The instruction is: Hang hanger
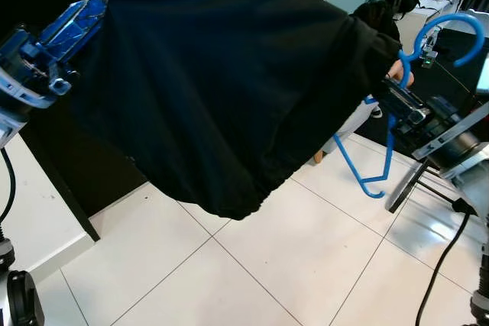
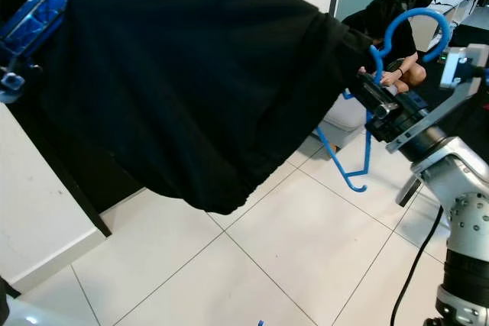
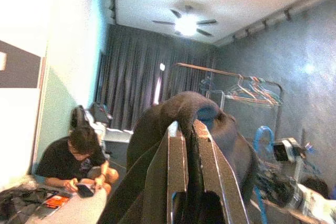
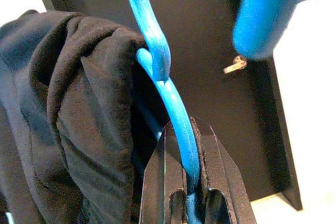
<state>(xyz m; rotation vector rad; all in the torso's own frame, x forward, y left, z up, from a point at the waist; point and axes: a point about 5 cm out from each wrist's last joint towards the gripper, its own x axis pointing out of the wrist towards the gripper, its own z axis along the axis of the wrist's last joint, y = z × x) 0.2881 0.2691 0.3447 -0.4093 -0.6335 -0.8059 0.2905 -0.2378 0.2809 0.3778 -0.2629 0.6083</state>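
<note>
Two grippers are carrying a black garment spread between them off the tiled floor, the left gripper pinching the cloth and the right gripper clamping the blue hanger below its hook, seemingly ready for hanging

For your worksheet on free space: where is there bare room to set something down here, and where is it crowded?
Bare floor tiles lie below the black garment, between the dark panel and the stand leg. It is crowded around the right gripper, blue hanger and seated person.
</note>
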